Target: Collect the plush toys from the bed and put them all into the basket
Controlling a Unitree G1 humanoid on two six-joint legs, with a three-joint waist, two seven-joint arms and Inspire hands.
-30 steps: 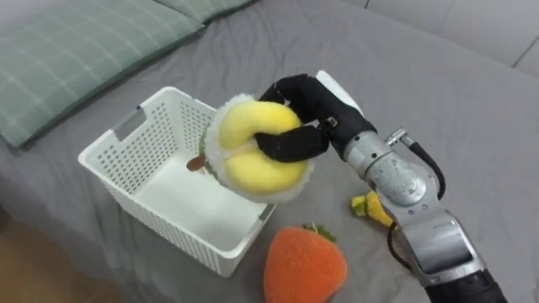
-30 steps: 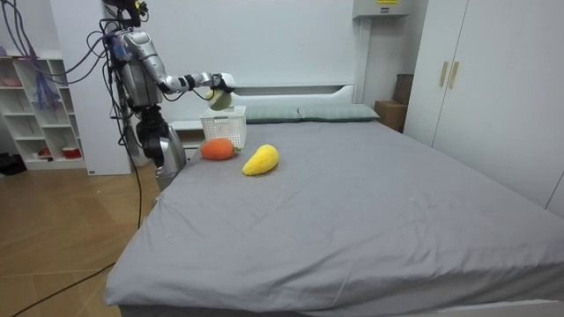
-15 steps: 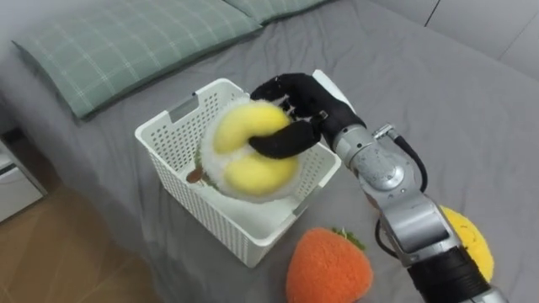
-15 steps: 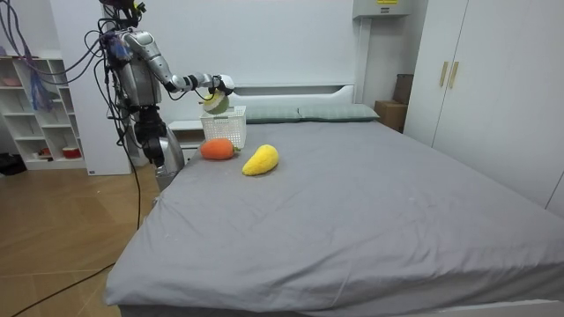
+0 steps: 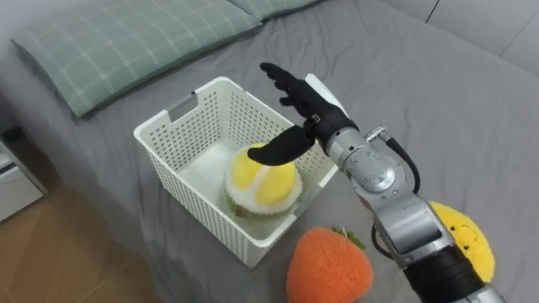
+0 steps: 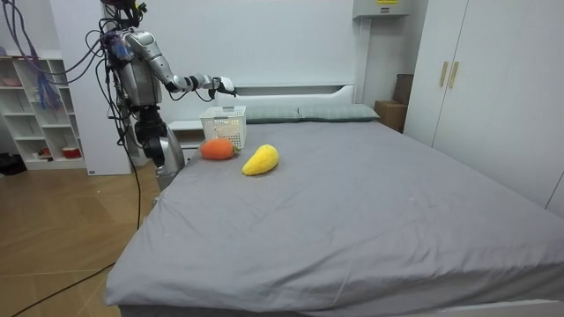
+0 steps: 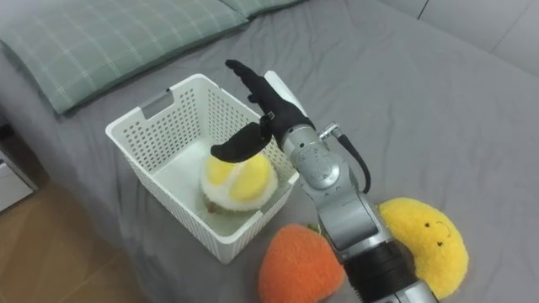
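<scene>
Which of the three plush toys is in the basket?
The yellow-and-white round toy, inside the white basket; the orange strawberry and yellow plush lie on the bed.

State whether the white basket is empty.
Not empty: a yellow and white plush toy lies in the basket, below the open right hand.

Right hand (image 5: 313, 108) and arm — black, white, bare metal.
Black fingers and thumb are carrying a white plate on the hand's back; behind it rounded silver wrist and forearm shells are gleaming, a thin black cable is looping alongside — lower down, a dark sleeve is covering the arm.
</scene>
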